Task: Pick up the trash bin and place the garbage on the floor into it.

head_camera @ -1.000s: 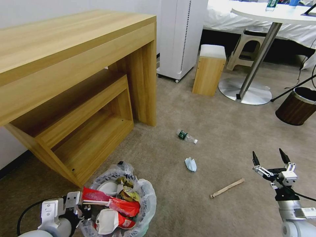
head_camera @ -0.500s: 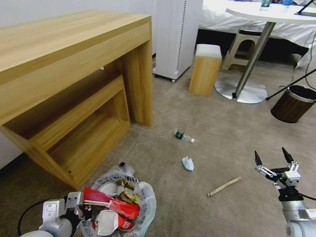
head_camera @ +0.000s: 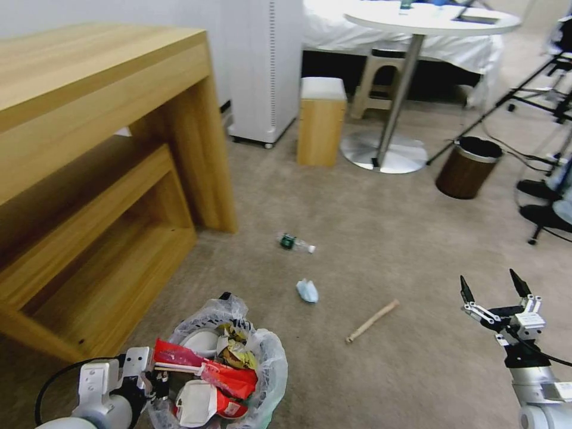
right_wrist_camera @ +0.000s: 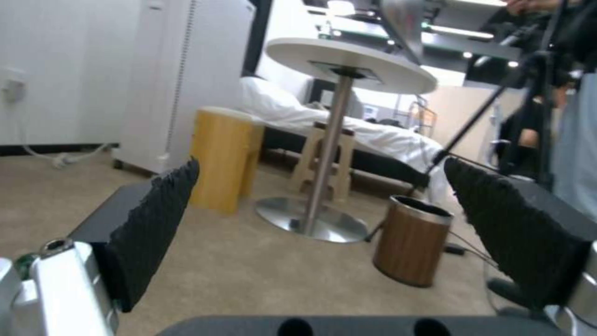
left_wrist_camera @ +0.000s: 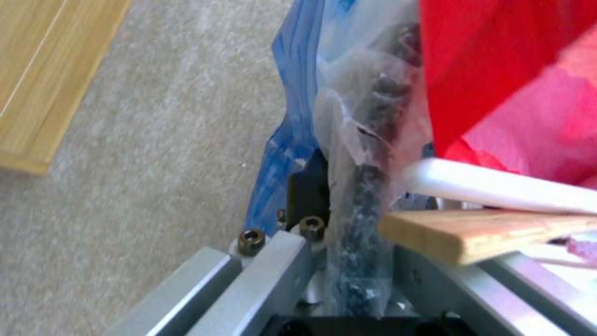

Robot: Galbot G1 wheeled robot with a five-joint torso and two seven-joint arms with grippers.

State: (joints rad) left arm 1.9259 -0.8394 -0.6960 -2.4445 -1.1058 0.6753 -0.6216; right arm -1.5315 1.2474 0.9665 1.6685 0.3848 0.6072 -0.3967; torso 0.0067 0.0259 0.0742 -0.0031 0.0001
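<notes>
Trash bin: one trash bin (head_camera: 223, 369), lined with a crinkly whitish bag, stood low at the robot's left front, near the corner of the wooden desk (head_camera: 101, 149). It was heaped with red wrappers, white paper and a white slipper.
Left gripper: the left gripper (head_camera: 156, 381) was clenched on the bin's rim, bag plastic pinched between its fingers (left_wrist_camera: 298, 261); the left wrist view showed the dark rim (left_wrist_camera: 367, 196) running into the jaws, with a red wrapper (left_wrist_camera: 497, 70) beside it.
Garbage on the floor: three items lay on the beige carpet (head_camera: 381, 238), well apart from one another and past the bin. One green-label bottle (head_camera: 295, 243) lay on its side, farthest out. One crumpled pale paper (head_camera: 307, 291) lay between bottle and bin. One wooden stick (head_camera: 372, 320) lay flat to the right of the paper.
Right gripper: the right gripper (head_camera: 494, 289) hung above the carpet at the right, fingers spread wide, grasping nothing, to the right of the stick.
Surroundings: one brown wood-look bin (head_camera: 468, 167), one round pedestal table (head_camera: 429, 21), one wooden stool (head_camera: 322, 122).
</notes>
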